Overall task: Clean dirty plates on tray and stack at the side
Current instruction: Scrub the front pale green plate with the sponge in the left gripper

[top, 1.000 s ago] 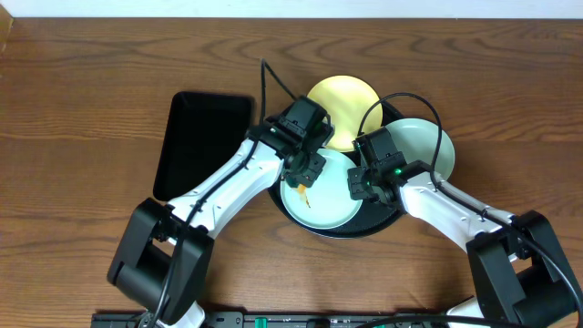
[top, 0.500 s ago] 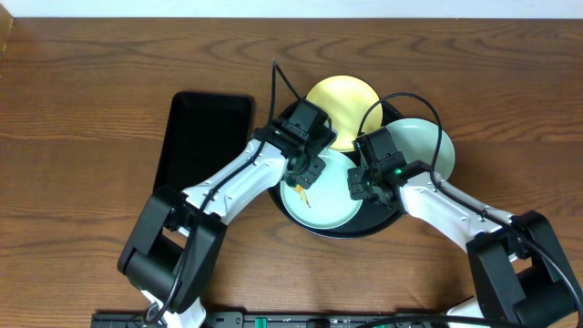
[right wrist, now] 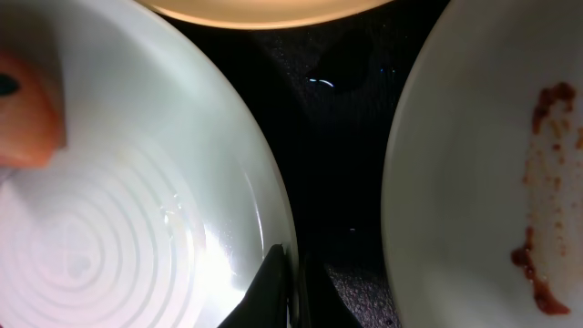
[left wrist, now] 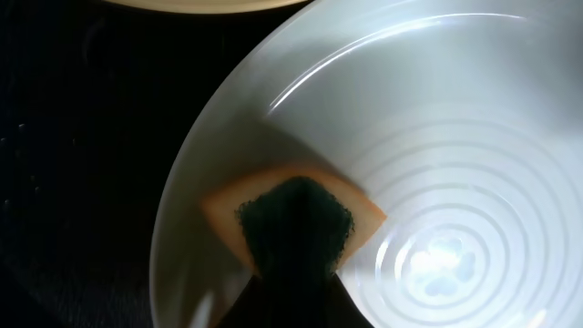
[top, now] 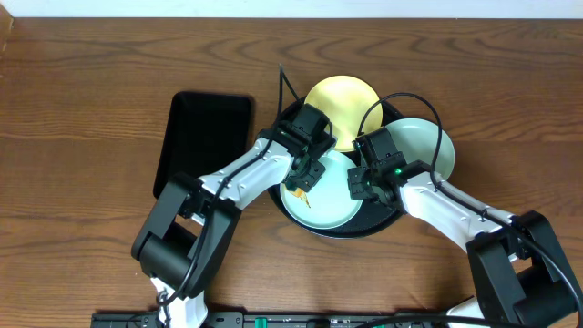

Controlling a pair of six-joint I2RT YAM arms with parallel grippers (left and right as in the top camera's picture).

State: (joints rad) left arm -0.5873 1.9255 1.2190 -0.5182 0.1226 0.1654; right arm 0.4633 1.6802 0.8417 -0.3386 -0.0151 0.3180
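Three plates sit on the round black tray (top: 381, 221) in the overhead view. The yellow plate (top: 342, 98) is far, the right mint plate (top: 428, 146) is beside it, and the near mint plate (top: 323, 208) is in front. The left fingers (top: 303, 179) are down on the near mint plate's left part, pinching a sponge (top: 306, 193). The right fingers (top: 358, 189) are at that plate's right rim. A rectangular black tray (top: 205, 137) lies to the left on the wooden surface (top: 91, 82).

Left wrist now: the sponge (left wrist: 293, 217), orange with a dark green face, lies on the near mint plate (left wrist: 474, 137) close to its rim. The left fingers (left wrist: 291, 296) clamp it.

Over to the right wrist: the right fingers (right wrist: 278, 290) are pressed together, tips at the near mint plate's (right wrist: 137, 210) rim. I cannot tell whether they bear down on it. Across a strip of tray (right wrist: 337, 137), the right mint plate (right wrist: 455, 182) carries reddish-brown smears (right wrist: 547, 109). The yellow plate's (right wrist: 255, 7) edge shows at the top.
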